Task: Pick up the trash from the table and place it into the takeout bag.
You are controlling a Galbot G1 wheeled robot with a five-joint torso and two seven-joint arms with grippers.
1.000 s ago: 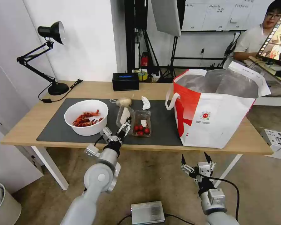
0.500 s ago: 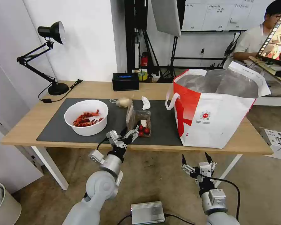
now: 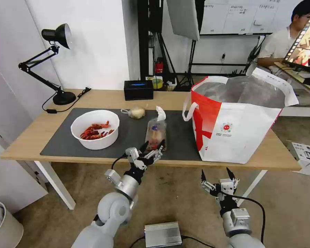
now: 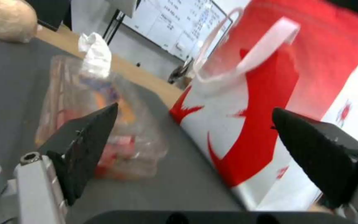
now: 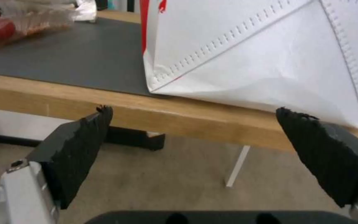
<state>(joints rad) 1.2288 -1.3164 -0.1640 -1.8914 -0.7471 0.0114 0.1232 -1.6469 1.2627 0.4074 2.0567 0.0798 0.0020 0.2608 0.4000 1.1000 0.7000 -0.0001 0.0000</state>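
We see the left gripper (image 3: 152, 148) at the front edge of the bench (image 3: 31, 143), just in front of the clear hinged tray (image 3: 156, 132). Its jaws are spread, with nothing between them. In the left wrist view the same gripper (image 4: 195, 137) shows one black finger (image 4: 89, 137) overlapping the tray (image 4: 104, 124), but we cannot tell whether it touches. The tray has its lid folded over and holds small red fruits. It rests on the dark grey mat (image 3: 127, 132), between the white bowl (image 3: 95, 128) and the takeout bag (image 3: 237, 120).

The bowl holds red crayfish shells and sits on the left part of the mat. The small knotted bag (image 3: 136, 112) lies near the mat's rear edge. The crumpled tissue (image 3: 160, 112) lies beyond the tray, and in the left wrist view it appears at the tray's far end (image 4: 94, 54).

The takeout bag stands upright on the right part of the bench, its top open and its silver lining exposed. One white loop handle (image 3: 188, 106) hangs toward the tray.

The right gripper (image 3: 215, 174) is held level at about bench height, in front of the bag. Its jaws are spread and empty. In the right wrist view this gripper (image 5: 193, 124) faces the bench edge (image 5: 104, 105) and the bag's lower corner (image 5: 249, 62).
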